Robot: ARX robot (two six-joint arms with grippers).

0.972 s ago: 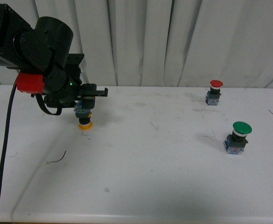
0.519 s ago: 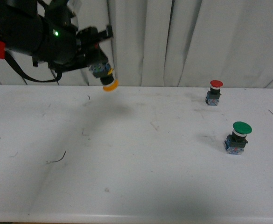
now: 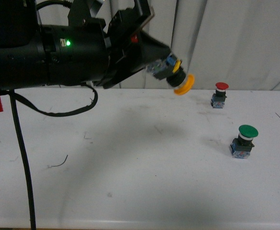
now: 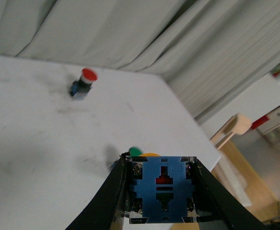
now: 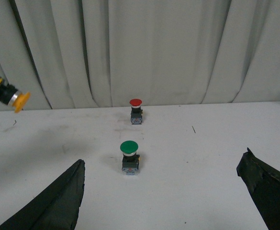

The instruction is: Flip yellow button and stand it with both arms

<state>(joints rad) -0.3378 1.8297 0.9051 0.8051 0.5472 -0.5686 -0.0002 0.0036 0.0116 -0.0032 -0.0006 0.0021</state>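
Observation:
My left gripper [image 3: 164,67] is shut on the yellow button [image 3: 177,76] and holds it high above the white table, tilted, with the yellow cap pointing down to the right. In the left wrist view the button's blue contact block [image 4: 162,188] fills the space between the two black fingers, and only a sliver of the yellow cap shows past it. The button also shows at the left edge of the right wrist view [image 5: 8,96]. My right gripper [image 5: 166,191] is open and empty, high over the table, with its fingers wide apart.
A red-capped button [image 3: 220,94] stands upright at the back right of the white table [image 3: 144,187]. A larger green-capped button [image 3: 244,141] stands nearer on the right. A small dark wire scrap [image 3: 59,163] lies front left. Grey curtains hang behind.
My left arm has swung up off the table and far to the right with the yellow button in its grip. The cap has turned from straight down to a slant towards the right.

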